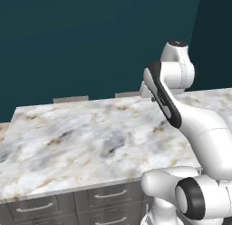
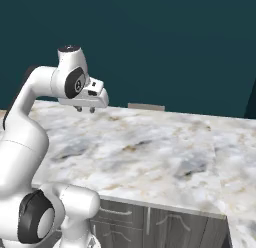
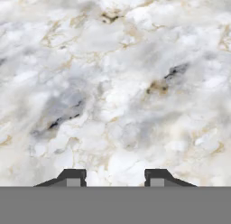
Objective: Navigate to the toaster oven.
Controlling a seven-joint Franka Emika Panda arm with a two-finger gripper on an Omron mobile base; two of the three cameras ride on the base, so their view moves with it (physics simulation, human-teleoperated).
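Toaster oven: location unlogged from my station; I cannot place it from these cameras. I judge it a rigid, fairly heavy boxy appliance with a breakable glass door, best taken by its body or door handle; the task, though, calls for driving, not lifting.

White two-finger gripper (image 2: 85, 109): hovering above the white-and-grey veined marble countertop (image 1: 81, 142), fingertips (image 3: 74, 177) apart, holding nothing.

Grey cabinet drawers (image 1: 106, 194): below the near counter edge.

Dark teal wall (image 2: 170, 42): far side.

Pincer (image 2: 85, 110) hovers above marble counter (image 2: 160, 152).
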